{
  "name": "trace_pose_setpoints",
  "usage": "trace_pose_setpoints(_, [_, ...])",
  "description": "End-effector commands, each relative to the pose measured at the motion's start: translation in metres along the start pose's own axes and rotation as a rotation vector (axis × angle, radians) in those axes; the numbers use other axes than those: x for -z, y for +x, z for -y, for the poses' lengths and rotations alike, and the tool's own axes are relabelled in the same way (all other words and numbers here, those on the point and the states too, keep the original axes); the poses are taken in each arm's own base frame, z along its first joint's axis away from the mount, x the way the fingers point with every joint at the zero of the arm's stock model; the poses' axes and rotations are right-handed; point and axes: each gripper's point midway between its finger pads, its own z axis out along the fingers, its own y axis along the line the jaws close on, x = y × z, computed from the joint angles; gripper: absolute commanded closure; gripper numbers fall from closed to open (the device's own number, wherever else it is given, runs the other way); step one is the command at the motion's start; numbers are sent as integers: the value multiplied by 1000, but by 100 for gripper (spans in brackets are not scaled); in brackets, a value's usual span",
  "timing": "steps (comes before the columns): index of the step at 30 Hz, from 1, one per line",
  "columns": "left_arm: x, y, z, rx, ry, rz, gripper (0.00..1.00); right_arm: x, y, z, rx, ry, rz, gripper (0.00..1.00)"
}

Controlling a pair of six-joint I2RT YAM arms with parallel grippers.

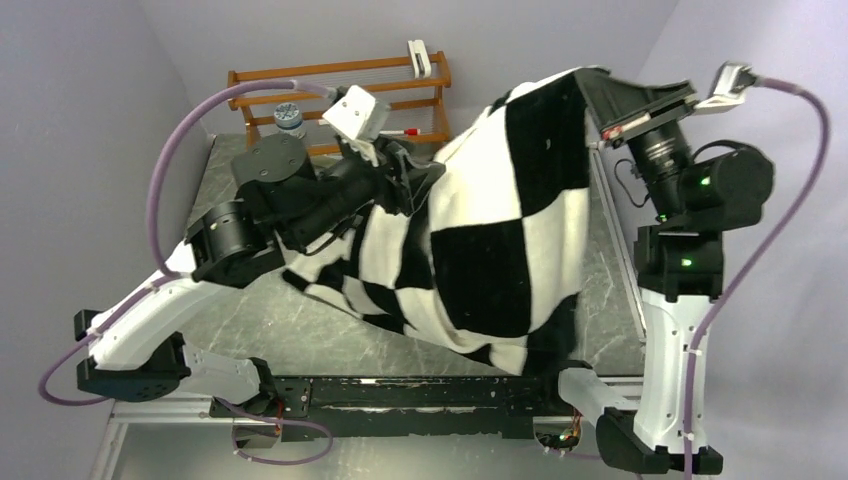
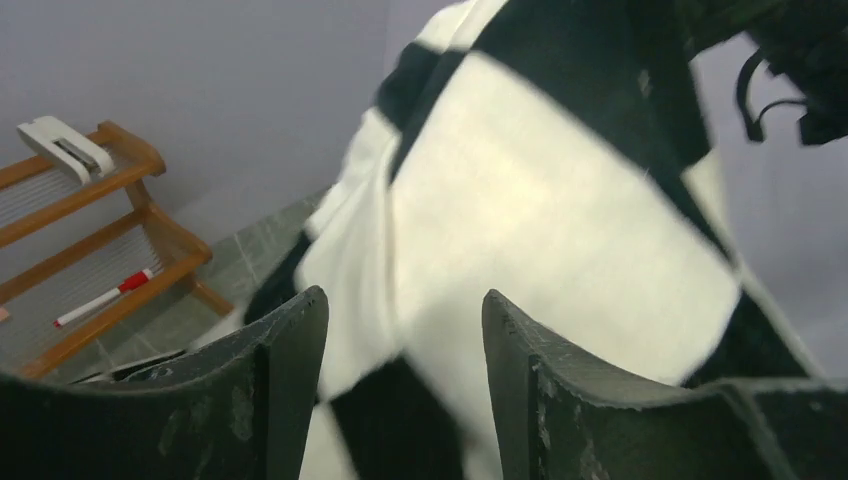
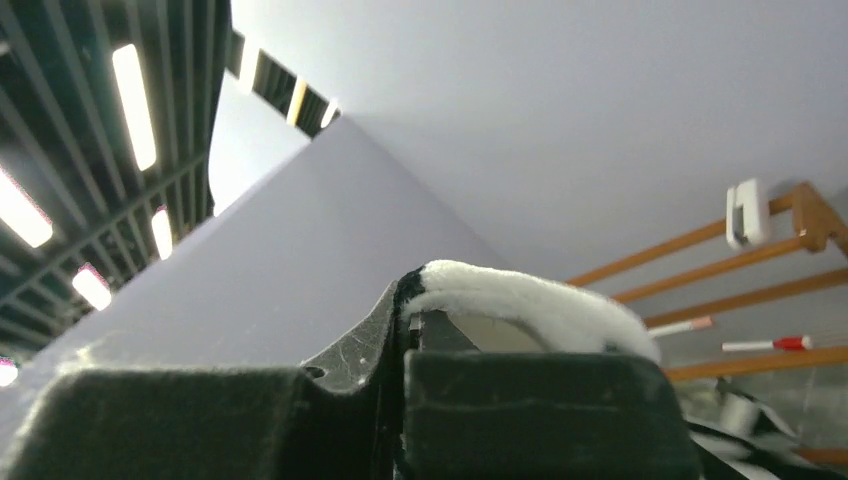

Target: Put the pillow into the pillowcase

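The pillowcase point(image 1: 500, 230), black-and-white checkered plush, hangs bulging from a raised corner down to the table's near edge. My right gripper point(image 1: 598, 85) holds that top corner high at the back right. In the right wrist view its jaws point(image 3: 410, 300) are pressed together with the pillowcase's white plush edge point(image 3: 530, 300) folded over them. My left gripper point(image 1: 425, 180) sits against the pillowcase's left side. In the left wrist view it is open point(image 2: 404, 300), with checkered cloth point(image 2: 550, 200) just beyond the fingertips and nothing clamped. The pillow is hidden.
A wooden rack point(image 1: 340, 90) stands at the back wall with a red-and-white marker point(image 1: 410, 131), a bottle point(image 1: 290, 118) and a white clip point(image 1: 420, 55) on it. Grey marbled tabletop point(image 1: 290, 320) shows at front left. Purple cables loop beside both arms.
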Motion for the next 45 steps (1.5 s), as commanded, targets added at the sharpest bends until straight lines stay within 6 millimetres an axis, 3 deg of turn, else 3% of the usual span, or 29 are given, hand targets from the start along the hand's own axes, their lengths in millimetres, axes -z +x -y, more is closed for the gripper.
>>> trace_pose_setpoints(1, [17,6,-9,16,-23,-14,38,-3,-64,-32,-6,88,232,100])
trace_pose_setpoints(3, [25,0,6,35,71,-2,36,-9,-69,-41,-7,76,224,100])
trace_pose_setpoints(6, [39,-9,40,30,288,61,30,-15,-67,-33,-80,63,227,100])
trace_pose_setpoints(9, [42,-4,52,4,366,76,25,-17,-79,-24,-142,46,317,100])
trace_pose_setpoints(12, [25,26,59,-48,403,27,23,-34,-87,-23,-136,17,327,100])
trace_pose_setpoints(14, [8,52,61,-79,402,8,22,-52,-83,-9,-111,37,280,100])
trace_pose_setpoints(16, [-18,85,57,-109,364,-42,20,-63,-74,9,-62,74,241,100])
trace_pose_setpoints(19, [-58,132,46,-131,283,-134,23,-78,-40,32,-51,120,171,100])
trace_pose_setpoints(20, [-75,150,40,-132,261,-175,31,-81,-31,36,-33,124,161,100])
trace_pose_setpoints(23, [-121,180,-16,22,167,-259,86,-84,-8,52,19,145,139,100])
trace_pose_setpoints(25, [-140,192,-59,182,160,-257,95,-84,9,62,42,149,104,100])
trace_pose_setpoints(30, [-168,188,-146,287,82,-195,95,-99,57,96,-32,122,27,100])
trace_pose_setpoints(32, [-164,179,-183,320,38,-157,95,-109,67,111,-115,120,44,100])
trace_pose_setpoints(33, [-158,172,-200,327,6,-134,90,-114,72,119,-171,124,59,100])
trace_pose_setpoints(36, [-126,144,-243,284,-97,-100,55,-127,76,133,-232,170,125,100])
trace_pose_setpoints(39, [-87,113,-247,99,-172,-85,36,-140,79,139,-270,211,180,100])
trace_pose_setpoints(42, [-42,74,-232,-75,-209,4,30,-152,85,140,-298,233,221,100])
trace_pose_setpoints(45, [0,34,-205,-244,-174,140,27,-164,95,136,-310,244,235,100])
